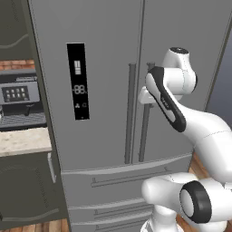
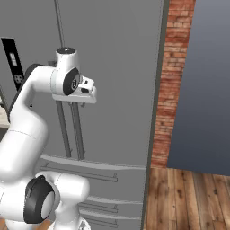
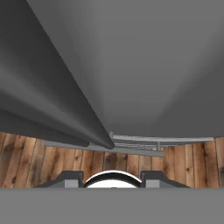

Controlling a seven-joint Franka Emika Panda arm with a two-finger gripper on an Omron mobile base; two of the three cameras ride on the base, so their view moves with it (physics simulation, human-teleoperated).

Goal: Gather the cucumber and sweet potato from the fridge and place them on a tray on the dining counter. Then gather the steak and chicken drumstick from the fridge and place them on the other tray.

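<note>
One fridge [image 1: 108,68] stands with two upper doors and two upright handles. One coffee machine [image 1: 20,99] sits at nine o'clock.

A home kitchen: steel French-door fridge [image 1: 108,90], counter [image 1: 22,140] with an appliance (coffee machine, perhaps) [image 1: 20,102], wood floor [image 2: 188,197].

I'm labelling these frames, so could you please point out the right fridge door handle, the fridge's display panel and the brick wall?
Right fridge door handle [image 1: 145,131]: left base view, lower stretch of the bar.
Display panel [image 1: 78,81]: left base view, middle of the black strip.
Brick wall [image 2: 173,81]: right base view, middle of the brick column.
</note>
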